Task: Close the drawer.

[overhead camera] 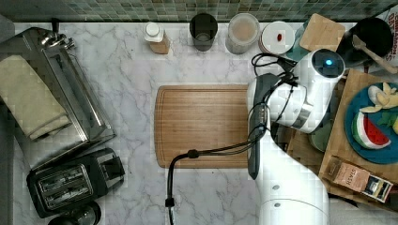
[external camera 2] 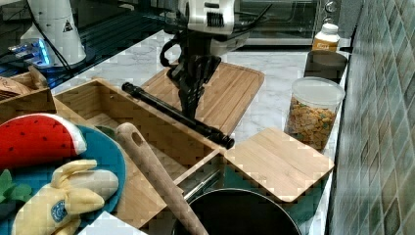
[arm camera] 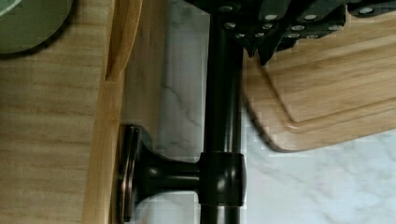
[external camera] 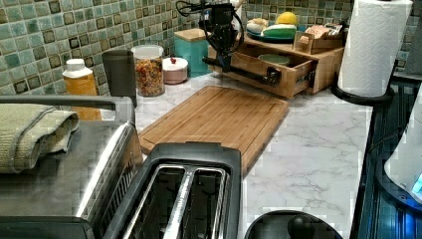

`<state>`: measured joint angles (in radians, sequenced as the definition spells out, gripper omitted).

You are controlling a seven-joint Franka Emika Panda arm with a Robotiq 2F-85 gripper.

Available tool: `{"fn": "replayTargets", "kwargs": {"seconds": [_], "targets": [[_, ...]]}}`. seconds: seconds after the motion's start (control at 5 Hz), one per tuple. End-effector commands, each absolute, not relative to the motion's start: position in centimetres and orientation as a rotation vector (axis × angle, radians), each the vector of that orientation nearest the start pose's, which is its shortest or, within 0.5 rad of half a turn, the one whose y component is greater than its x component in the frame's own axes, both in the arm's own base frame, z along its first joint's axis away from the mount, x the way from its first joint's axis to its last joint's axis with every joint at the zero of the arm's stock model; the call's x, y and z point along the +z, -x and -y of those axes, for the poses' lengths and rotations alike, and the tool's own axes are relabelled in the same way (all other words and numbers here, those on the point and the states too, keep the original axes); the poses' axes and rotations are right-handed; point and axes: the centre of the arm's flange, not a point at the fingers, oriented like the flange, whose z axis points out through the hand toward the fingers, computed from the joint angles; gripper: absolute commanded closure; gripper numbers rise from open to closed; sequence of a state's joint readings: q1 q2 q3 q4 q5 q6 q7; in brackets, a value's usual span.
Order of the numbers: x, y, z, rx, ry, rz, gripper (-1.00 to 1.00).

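While the arm's white body covers much of the top view's right, a brown carton [overhead camera: 349,174] near it bears print that looks like "STASH", and the bamboo cutting board [overhead camera: 202,125] lies on the marble desk [overhead camera: 131,93] toward the top view's left of the arm.

From the left view, the hand [external camera: 222,59] hangs at the black bar handle [external camera: 249,73] of the drawer [external camera: 278,74], which stands pulled out from its wooden cabinet; the drawer's front faces the cutting board, and the handle's long axis runs along that front. Bare marble lies between the drawer front and the board's edge.

Seen in the right view, the hand [external camera 2: 192,105] reaches down onto the handle [external camera 2: 166,111] near its middle, with the drawer's open box [external camera 2: 105,110] just in front of it and the board just behind. A white bottle's label [external camera 2: 325,45] is too small to read.

Close up in the wrist view, the handle [arm camera: 223,121] runs lengthwise, its post [arm camera: 159,175] joining the drawer front [arm camera: 100,154]. The fingers do not clamp the bar.
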<state>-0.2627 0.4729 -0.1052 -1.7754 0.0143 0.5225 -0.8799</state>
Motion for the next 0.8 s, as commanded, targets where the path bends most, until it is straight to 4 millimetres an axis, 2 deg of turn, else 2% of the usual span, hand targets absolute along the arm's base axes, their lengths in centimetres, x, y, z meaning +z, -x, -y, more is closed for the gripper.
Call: {"fn": "replayTargets", "kwargs": {"seconds": [0.2,0.4,0.6,0.8], "targets": [[27.1,-49.3,41.7,0.317,3.141,-0.810,1.00],[26.6,-47.0,43.0,0.336,3.153,-0.889,1.00],[27.0,-45.9,43.0,0.343,3.170,-0.962,1.00],[27.0,-45.9,43.0,0.343,3.169,-0.962,1.00]]}}
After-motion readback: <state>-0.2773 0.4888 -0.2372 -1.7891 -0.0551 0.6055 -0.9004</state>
